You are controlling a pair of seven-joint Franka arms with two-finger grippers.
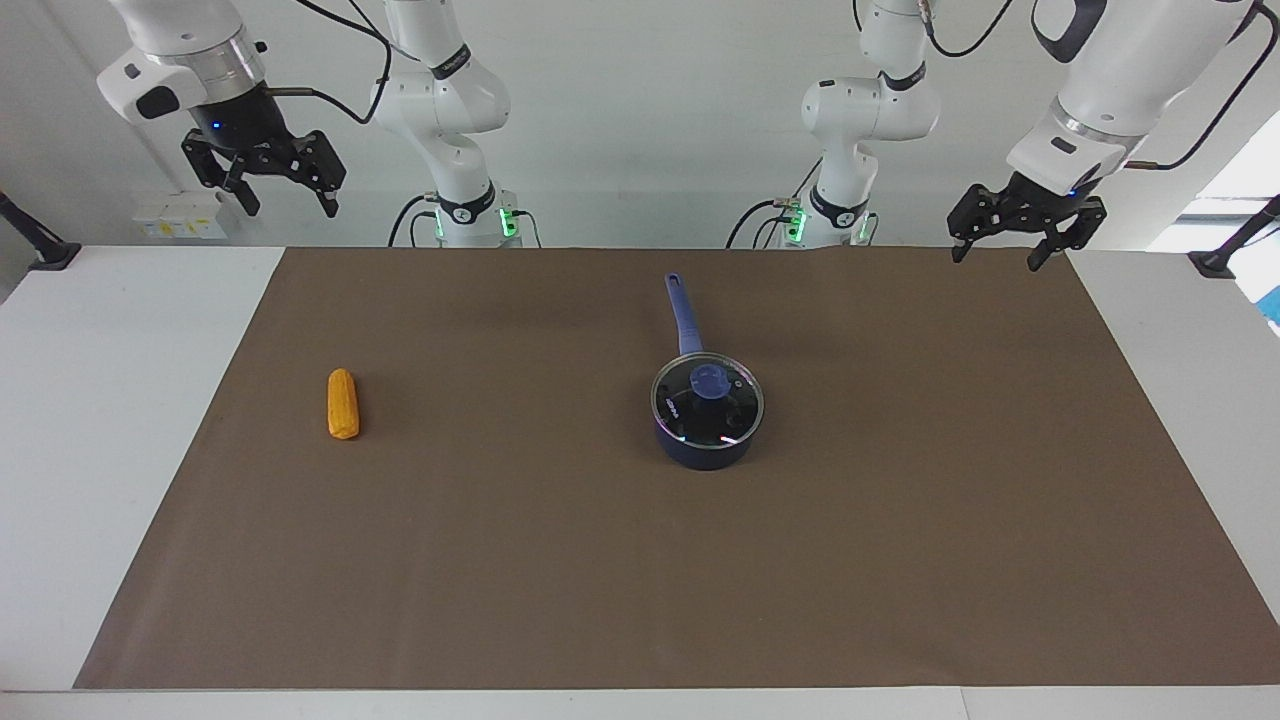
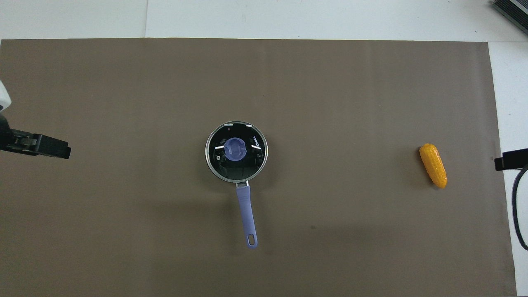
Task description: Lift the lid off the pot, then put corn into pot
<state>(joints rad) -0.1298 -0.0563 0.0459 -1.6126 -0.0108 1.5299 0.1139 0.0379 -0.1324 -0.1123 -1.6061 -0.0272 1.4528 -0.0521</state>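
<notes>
Brown mat [image 1: 900,560], pot [image 1: 706,444] handle toward robots, both pincers [image 1: 265,185] [image 1: 1022,238] apart, empty.

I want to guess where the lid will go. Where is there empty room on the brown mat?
Lots of it. The mat lies bare between the pot and the corn, and from the pot toward the left arm's end. The lid sits on the pot. Nothing is crowded; both grippers hang raised at the mat's ends.
</notes>
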